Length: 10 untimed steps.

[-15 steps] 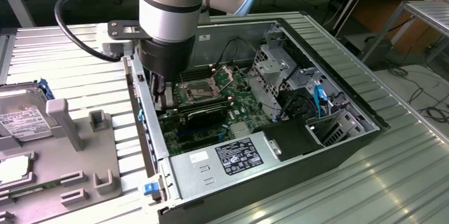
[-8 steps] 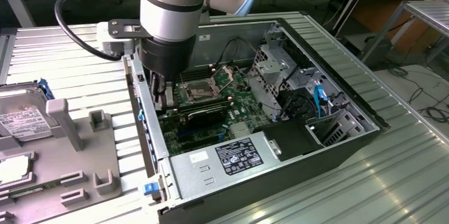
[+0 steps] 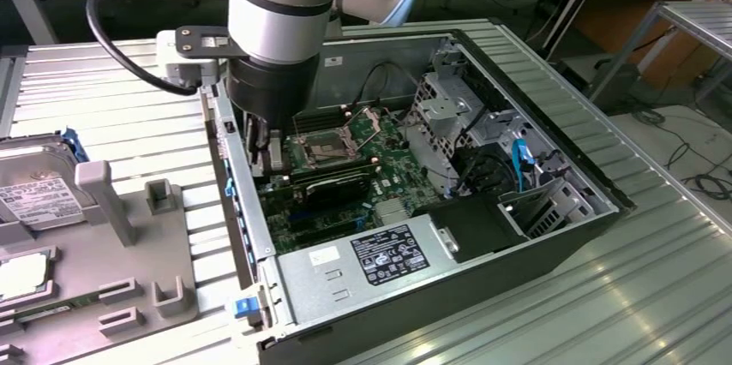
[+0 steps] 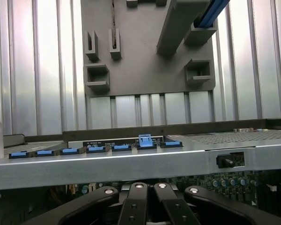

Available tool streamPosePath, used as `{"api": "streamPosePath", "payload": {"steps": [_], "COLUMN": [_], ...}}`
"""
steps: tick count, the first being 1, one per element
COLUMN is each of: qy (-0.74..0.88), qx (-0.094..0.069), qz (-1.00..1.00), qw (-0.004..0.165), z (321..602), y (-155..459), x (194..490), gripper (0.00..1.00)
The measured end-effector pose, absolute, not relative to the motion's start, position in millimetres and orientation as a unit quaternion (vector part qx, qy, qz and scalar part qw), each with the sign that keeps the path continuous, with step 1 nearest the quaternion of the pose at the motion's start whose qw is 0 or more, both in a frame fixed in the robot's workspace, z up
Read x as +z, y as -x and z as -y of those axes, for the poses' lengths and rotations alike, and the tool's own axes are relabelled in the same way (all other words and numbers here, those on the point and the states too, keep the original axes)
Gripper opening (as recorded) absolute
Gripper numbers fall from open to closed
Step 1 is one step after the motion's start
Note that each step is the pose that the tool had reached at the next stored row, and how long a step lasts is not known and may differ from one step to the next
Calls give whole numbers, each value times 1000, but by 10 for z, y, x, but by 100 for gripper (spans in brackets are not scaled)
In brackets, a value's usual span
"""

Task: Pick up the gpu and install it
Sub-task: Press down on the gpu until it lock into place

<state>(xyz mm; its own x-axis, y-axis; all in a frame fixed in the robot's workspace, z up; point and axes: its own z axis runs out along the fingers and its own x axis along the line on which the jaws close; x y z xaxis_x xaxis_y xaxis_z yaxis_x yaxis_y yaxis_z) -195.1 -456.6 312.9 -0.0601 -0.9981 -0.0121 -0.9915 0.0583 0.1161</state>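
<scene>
**A:** Where's the gpu?

**B:** Inside the computer case. It stands on edge across the motherboard, just nearer than the processor socket.

**A:** And the gripper?

**B:** It reaches down at the card's end toward the exterior view's left, close to the case's back wall. The fingers are pressed together, and the wrist view shows nothing between them. I can't tell whether they touch the card.

**A:** How would the card handle?

**B:** I'd judge it light, thin and stiff, but easily damaged. The top edge, or the part near the metal bracket, seems the safest hold, away from the components.

**A:** What crowds it?

**B:** The back wall is right beside the arm. The power supply sits nearer, and the drive cage and blue cables are toward the exterior view's right. Outside the case, well to the left, are a grey holder tray and a hard drive.
</scene>
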Motion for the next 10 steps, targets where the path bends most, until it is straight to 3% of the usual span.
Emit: {"api": "streamPosePath", "payload": {"steps": [10], "qy": [-685], "qx": [-48], "qz": [726], "qw": [34], "z": [4571], "y": [1961], "x": [3123], "gripper": [11]}}
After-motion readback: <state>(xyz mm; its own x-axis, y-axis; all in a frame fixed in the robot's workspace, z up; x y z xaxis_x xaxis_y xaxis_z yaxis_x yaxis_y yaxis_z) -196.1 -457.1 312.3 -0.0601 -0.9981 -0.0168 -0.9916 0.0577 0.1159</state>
